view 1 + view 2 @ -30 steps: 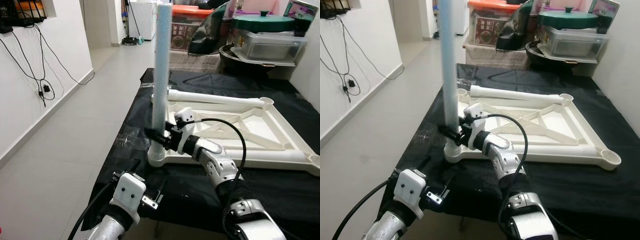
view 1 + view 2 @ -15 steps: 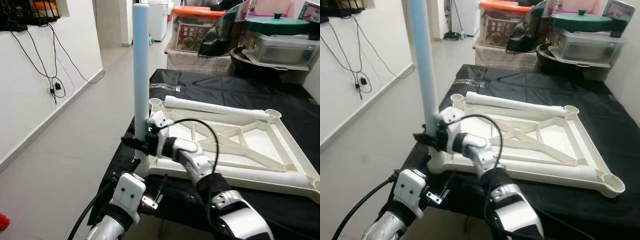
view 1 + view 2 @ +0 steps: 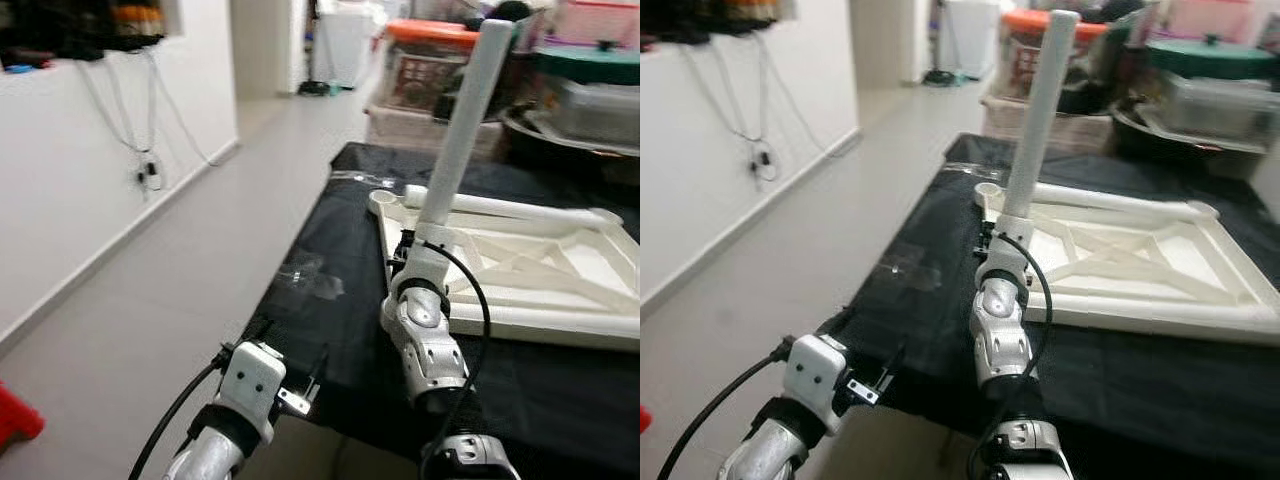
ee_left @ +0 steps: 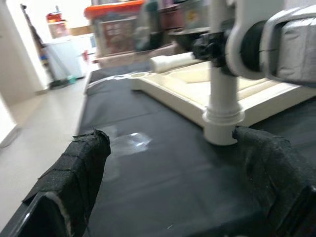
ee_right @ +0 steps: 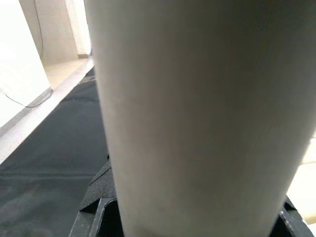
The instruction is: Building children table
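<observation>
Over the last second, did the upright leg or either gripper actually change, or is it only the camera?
The camera swung, so most of the shift is apparent. The table leg, upright before, now appears tilted in its corner socket, the right gripper still on its base. The left gripper still hangs open near the cloth's edge; the tabletop frame has shifted right on the cloth.

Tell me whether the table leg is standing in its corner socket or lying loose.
Standing in it: the white leg rises from the frame's corner socket, with the right gripper clamped low on it.

The table leg (image 3: 462,130) is white and the upturned table top (image 3: 520,275) cream, both on a black cloth (image 3: 940,290). Behind are an orange-lidded box (image 3: 440,60) and a green lid (image 3: 1210,50). The floor (image 3: 180,260) is pale grey.
</observation>
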Robot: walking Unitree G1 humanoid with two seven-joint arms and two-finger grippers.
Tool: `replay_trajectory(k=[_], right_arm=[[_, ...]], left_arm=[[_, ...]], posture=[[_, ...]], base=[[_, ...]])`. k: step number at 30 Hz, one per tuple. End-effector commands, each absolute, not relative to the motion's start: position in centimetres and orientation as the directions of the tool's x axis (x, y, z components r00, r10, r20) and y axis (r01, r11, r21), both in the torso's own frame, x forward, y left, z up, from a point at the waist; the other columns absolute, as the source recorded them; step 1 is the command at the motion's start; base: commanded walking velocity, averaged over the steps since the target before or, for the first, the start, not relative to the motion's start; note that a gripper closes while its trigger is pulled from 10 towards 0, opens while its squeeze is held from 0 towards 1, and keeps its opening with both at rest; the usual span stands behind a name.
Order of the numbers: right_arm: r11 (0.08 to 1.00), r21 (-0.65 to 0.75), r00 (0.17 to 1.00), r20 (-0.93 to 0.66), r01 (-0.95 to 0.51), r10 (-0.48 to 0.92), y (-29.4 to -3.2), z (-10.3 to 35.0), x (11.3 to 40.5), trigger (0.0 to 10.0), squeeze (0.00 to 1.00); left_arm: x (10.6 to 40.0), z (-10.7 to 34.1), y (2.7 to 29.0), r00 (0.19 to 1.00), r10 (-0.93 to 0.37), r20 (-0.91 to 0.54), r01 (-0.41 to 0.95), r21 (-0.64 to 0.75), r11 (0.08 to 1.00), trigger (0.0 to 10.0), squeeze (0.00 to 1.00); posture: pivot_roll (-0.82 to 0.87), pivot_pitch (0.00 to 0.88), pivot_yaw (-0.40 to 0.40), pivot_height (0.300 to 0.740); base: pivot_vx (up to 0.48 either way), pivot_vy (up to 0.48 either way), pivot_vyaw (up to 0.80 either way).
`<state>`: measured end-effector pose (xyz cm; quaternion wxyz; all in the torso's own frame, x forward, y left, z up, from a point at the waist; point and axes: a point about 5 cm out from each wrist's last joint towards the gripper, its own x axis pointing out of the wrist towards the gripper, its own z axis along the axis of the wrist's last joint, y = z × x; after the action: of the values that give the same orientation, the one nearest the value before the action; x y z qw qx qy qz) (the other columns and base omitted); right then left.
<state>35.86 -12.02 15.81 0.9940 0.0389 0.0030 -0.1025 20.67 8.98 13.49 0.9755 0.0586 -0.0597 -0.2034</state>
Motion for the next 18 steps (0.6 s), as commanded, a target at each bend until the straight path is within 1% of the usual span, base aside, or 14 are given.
replay_trajectory(k=[1, 2, 4, 6, 7, 9, 10, 11, 12, 13, 15, 16, 18], right_arm=[[0.986, 0.153, 0.998, -0.006, 0.067, -0.067, -8.6, 15.3, 35.5, 10.0, 0.44], [0.985, 0.169, 0.999, 0.021, 0.026, -0.030, -7.9, 15.4, 35.5, 10.0, 1.00], [0.989, 0.144, 0.999, 0.050, -0.028, 0.021, -7.8, 15.6, 35.9, 10.0, 1.00], [0.992, 0.123, 0.999, 0.049, -0.011, 0.005, -7.6, 15.8, 35.8, 10.0, 1.00], [0.983, 0.159, 0.994, 0.069, -0.094, 0.083, -7.7, 16.1, 36.2, 10.0, 0.00], [0.954, 0.187, 0.969, 0.128, -0.235, 0.213, -8.0, 17.2, 36.5, 10.0, 0.00], [0.954, 0.187, 0.969, 0.128, -0.235, 0.213, -8.0, 17.2, 36.5, 10.0, 0.00], [0.887, 0.118, 0.894, 0.109, -0.446, 0.435, -8.4, 17.5, 37.2, 10.0, 0.00], [0.859, 0.103, 0.864, 0.100, -0.502, 0.493, -8.5, 17.7, 37.4, 10.0, 0.00], [0.843, 0.096, 0.848, 0.095, -0.530, 0.522, -8.6, 17.7, 37.5, 10.0, 0.00], [0.840, 0.094, 0.844, 0.101, -0.535, 0.526, -8.6, 17.7, 37.5, 10.0, 0.00], [0.809, 0.096, 0.814, 0.089, -0.580, 0.573, -8.7, 17.7, 37.6, 10.0, 0.00], [0.795, 0.096, 0.801, 0.084, -0.599, 0.593, -8.8, 17.6, 37.7, 10.0, 0.00]], left_arm=[[20.7, 12.9, 8.9, 0.909, -0.412, 0.069, 0.399, 0.142, 0.906, 10.0, 0.00], [20.7, 12.9, 8.9, 0.909, -0.412, 0.069, 0.400, 0.143, 0.905, 10.0, 0.00], [20.7, 12.9, 8.9, 0.909, -0.411, 0.069, 0.399, 0.143, 0.906, 10.0, 0.00], [20.7, 12.9, 8.9, 0.909, -0.411, 0.069, 0.399, 0.143, 0.906, 10.0, 0.00], [20.7, 12.8, 8.9, 0.909, -0.412, 0.069, 0.399, 0.142, 0.906, 10.0, 0.00], [20.7, 12.8, 9.0, 0.908, -0.412, 0.069, 0.400, 0.142, 0.905, 10.0, 0.00], [20.7, 12.8, 9.0, 0.908, -0.412, 0.069, 0.400, 0.142, 0.905, 10.0, 0.00], [20.6, 12.8, 8.9, 0.905, -0.419, 0.070, 0.407, 0.143, 0.902, 10.0, 0.00], [20.6, 12.8, 8.9, 0.904, -0.421, 0.071, 0.409, 0.144, 0.901, 10.0, 0.00], [20.6, 12.8, 8.9, 0.904, -0.422, 0.071, 0.409, 0.144, 0.901, 10.0, 0.00], [20.6, 12.8, 8.9, 0.904, -0.422, 0.071, 0.409, 0.144, 0.901, 10.0, 0.00], [20.6, 12.8, 8.9, 0.902, -0.426, 0.070, 0.413, 0.145, 0.899, 10.0, 0.00], [20.6, 12.7, 8.9, 0.901, -0.427, 0.070, 0.415, 0.146, 0.898, 10.0, 0.00]], posture=[[0.11, 0.000, -0.063, 0.740], [0.11, 0.000, -0.063, 0.740], [0.11, 0.000, -0.064, 0.740], [0.11, 0.000, -0.064, 0.740], [0.11, 0.000, -0.061, 0.740], [0.11, 0.000, -0.058, 0.740], [0.11, 0.000, -0.058, 0.740], [0.10, 0.000, -0.053, 0.740], [0.10, 0.000, -0.053, 0.740], [0.10, 0.000, -0.053, 0.740], [0.10, 0.000, -0.053, 0.740], [0.10, 0.000, -0.053, 0.740], [0.10, 0.000, -0.052, 0.740]], base=[[0.000, 0.000, 0.00], [0.000, 0.000, 0.00], [0.000, 0.000, 0.00], [0.000, 0.000, 0.00], [0.000, 0.000, 0.00], [0.000, 0.000, 0.00], [0.000, 0.000, 0.00], [0.000, 0.000, 0.00], [0.000, 0.000, 0.00], [0.000, 0.000, 0.00], [0.000, 0.000, 0.00], [0.000, 0.000, 0.00], [0.000, 0.000, 0.00]])
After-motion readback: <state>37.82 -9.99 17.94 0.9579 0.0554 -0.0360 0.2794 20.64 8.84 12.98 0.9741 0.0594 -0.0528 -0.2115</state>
